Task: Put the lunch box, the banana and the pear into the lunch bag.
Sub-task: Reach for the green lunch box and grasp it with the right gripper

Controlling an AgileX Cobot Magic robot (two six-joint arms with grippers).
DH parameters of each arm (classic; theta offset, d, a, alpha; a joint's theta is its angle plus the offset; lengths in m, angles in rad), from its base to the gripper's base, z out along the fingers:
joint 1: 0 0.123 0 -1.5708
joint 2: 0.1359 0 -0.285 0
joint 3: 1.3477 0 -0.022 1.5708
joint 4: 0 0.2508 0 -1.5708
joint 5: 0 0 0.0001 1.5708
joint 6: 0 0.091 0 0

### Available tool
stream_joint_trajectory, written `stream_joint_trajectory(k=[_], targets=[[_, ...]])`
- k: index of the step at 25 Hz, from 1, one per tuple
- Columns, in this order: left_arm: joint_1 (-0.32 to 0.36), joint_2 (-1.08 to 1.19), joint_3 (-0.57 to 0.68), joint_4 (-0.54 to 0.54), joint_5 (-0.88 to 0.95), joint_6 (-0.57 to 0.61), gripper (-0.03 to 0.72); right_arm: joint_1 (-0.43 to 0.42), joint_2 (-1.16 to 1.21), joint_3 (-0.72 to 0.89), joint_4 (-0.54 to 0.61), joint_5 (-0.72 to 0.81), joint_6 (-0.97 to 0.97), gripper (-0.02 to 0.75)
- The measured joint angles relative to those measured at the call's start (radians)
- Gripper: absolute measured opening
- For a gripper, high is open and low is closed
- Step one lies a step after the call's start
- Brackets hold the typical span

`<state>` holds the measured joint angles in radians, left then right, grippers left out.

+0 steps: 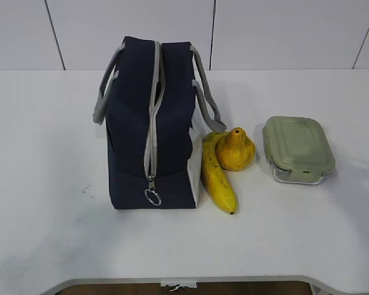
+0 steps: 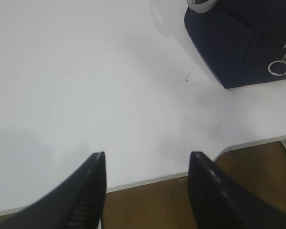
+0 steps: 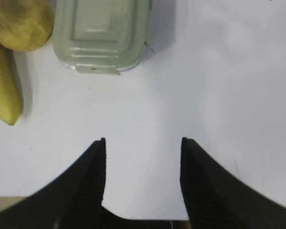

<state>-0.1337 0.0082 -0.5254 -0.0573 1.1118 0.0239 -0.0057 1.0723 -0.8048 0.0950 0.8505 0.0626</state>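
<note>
- The lunch bag (image 1: pixel 150 126) stands upright on the table (image 1: pixel 43 233), left of centre, its grey zipper (image 1: pixel 151 123) run open down to the ring pull (image 1: pixel 152 197) at the near end; by my reading it must just be spread wider before anything can go in.
- The banana (image 1: pixel 216 175) lies just right of the bag, seemingly touching its white lower panel, dark tip pointing near.
- The pear (image 1: pixel 235 149) sits against the banana's far half, neck up.
- The lunch box (image 1: pixel 298 149) rests flat further right, apart from the pear, green lid clipped on.
- All three items lie grouped beside the bag, probably for short carries.
- The left end effector (image 2: pixel 148 188) hovers released and empty over the table's near-left edge, the bag's corner ahead to the right.
- The right end effector (image 3: pixel 142 174) hangs released and empty, near side of the lunch box.
- Count: one bag, one banana, one pear, one lunch box, two end effectors.
</note>
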Motion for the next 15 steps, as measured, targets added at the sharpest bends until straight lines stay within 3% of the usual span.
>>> stream_joint_trajectory(k=[4, 7, 15], targets=[[0.0, 0.0, 0.0, 0.0, 0.0, 0.0, 0.414, -0.009, 0.214, -0.147, 0.043, -0.019, -0.009, 0.396], [0.0, 0.0, 0.0, 0.0, 0.0, 0.0, 0.414, -0.048, 0.328, -0.223, 0.148, -0.014, -0.088, 0.396], [0.0, 0.0, 0.0, 0.0, 0.0, 0.0, 0.414, -0.303, 0.532, -0.348, 0.632, 0.177, -0.525, 0.396]])
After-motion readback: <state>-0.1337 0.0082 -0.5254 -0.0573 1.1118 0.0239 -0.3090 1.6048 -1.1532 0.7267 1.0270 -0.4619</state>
